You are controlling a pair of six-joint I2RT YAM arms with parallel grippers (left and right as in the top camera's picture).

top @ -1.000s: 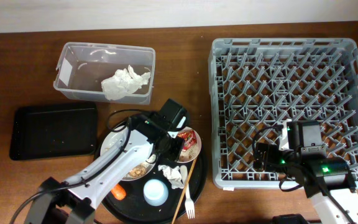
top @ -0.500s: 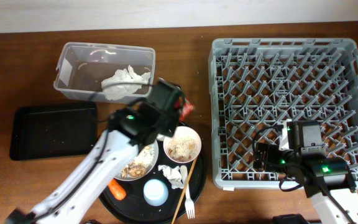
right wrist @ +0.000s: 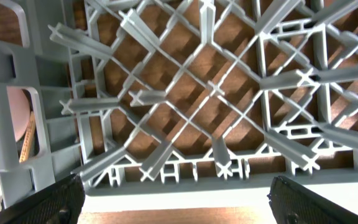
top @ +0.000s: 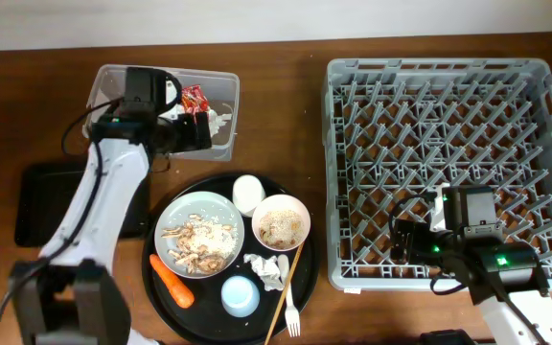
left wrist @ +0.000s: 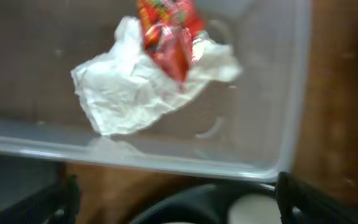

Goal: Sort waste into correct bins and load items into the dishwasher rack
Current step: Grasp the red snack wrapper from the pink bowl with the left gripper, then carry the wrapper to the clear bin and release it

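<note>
Wrapper is now sitting on, or just above, the napkin inside the tub; the wrist view is too blurred to say if it's landed. 1 s ago it was down by the bowl w/ the left gripper reaching for it, and 0.5 s ago it was being carried over. That gripper's fingers are now standing wide apart at the frame edges, holding nothing, so this piece is prob. done. Still waiting on the round tray: a 2nd napkin, carrot, scraps on the plate, both cups, fork. Right gripper is idling over the rack, fingers apart, unmoved.
</note>
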